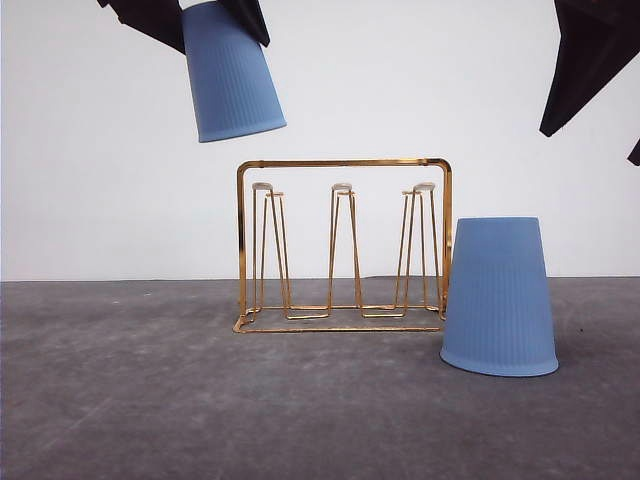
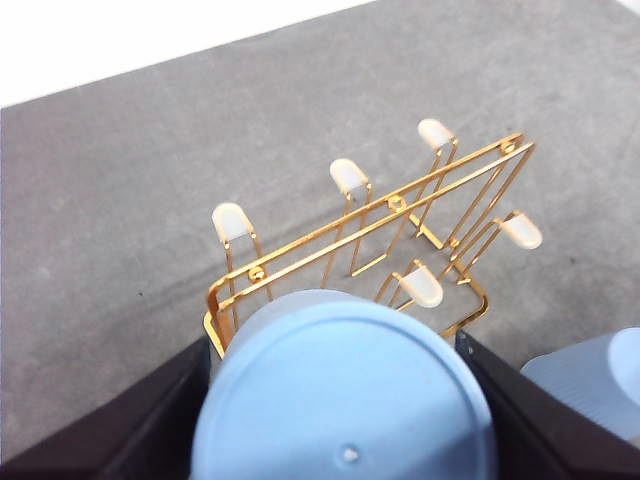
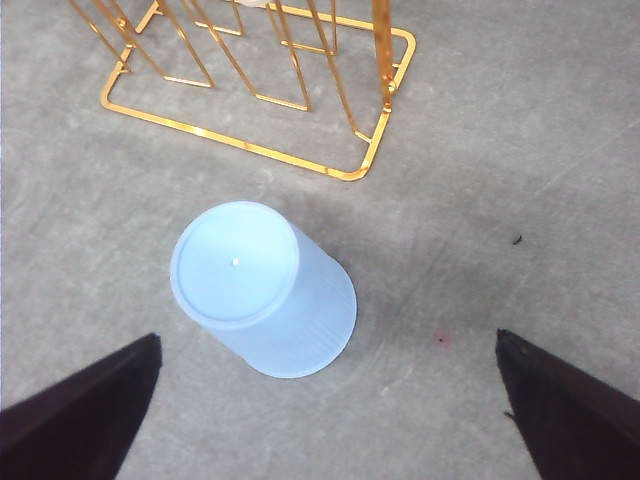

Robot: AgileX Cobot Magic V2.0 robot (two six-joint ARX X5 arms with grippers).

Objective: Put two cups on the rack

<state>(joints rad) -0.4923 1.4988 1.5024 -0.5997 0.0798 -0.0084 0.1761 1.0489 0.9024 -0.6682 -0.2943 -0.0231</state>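
In the front view my left gripper is high at the upper left, shut on a light-blue ribbed cup. That cup hangs mouth-down and tilted, above and left of the gold wire rack. The left wrist view shows the cup's closed base between the black fingers, with the rack's white-capped prongs just beyond. A second cup stands upside down on the table, in front of the rack's right end, with a clear gap between them. My right gripper hovers above this cup, open, fingers wide apart and holding nothing.
The grey table stretches in front of and to the left of the rack. A white wall closes the back. The rack's base corner lies close to the standing cup.
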